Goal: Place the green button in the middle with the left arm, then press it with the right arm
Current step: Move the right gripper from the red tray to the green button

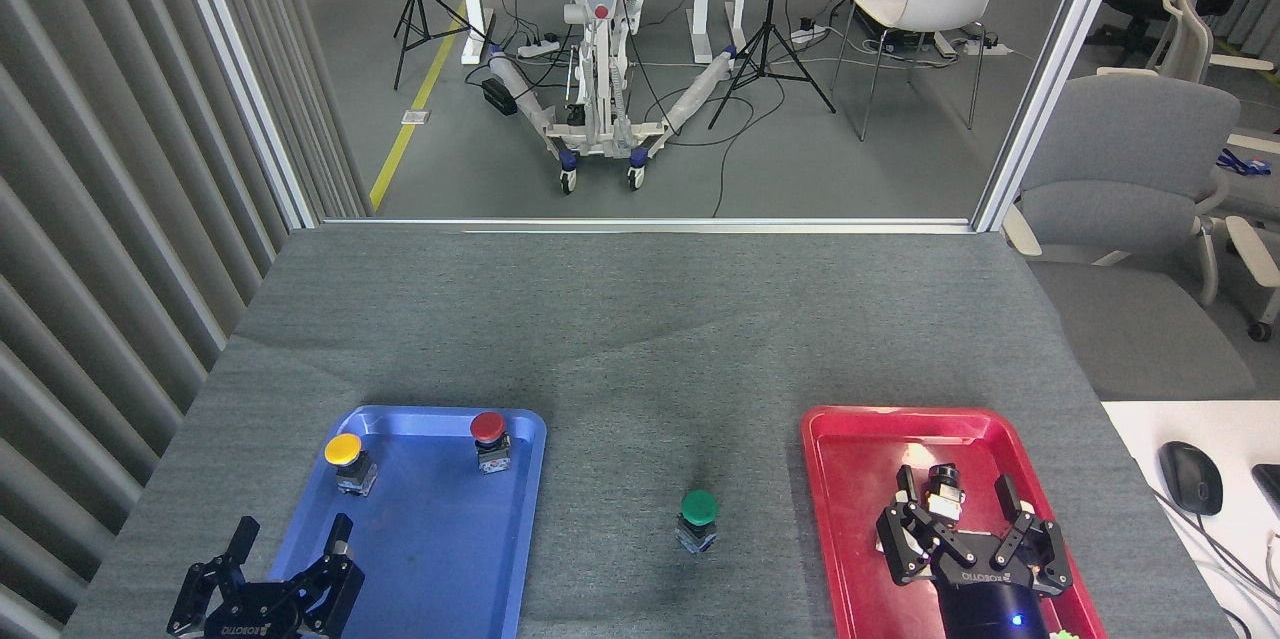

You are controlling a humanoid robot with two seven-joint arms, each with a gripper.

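Head view
Left gripper: our left arm's gripper point(288, 537) sits at 7 o'clock of the scene, over the near-left corner of the blue tray point(430, 559), fingers spread wide and holding nothing.
Right gripper: our right arm's gripper point(956, 499) sits at 5 o'clock, above the red tray point(850, 479), fingers spread wide with nothing gripped; a small boxy object in the tray shows between them, and a blue light glows on the wrist below the white logo.
Green button: the green button point(698, 519) stands upright on the middle point(640, 369), the bare grey cloth between the two trays, at roughly 6 o'clock of the table, apart from both of our grippers.
Yellow button: the yellow button point(346, 461) stands in the blue tray's far-left corner, at 12 o'clock from our left gripper.
Red button: the red button point(489, 440) stands near the blue tray's far-right corner, at 3 o'clock from the yellow one.
Table: grey woven cloth covers the whole top, with a faint crease running across it beyond the trays.
Surroundings: a computer mouse point(1190, 477) lies on a white desk at 3 o'clock; a grey office chair point(1125, 169) stands at 2 o'clock; a white wheeled stand point(598, 49) rises at 12 o'clock beyond the table.
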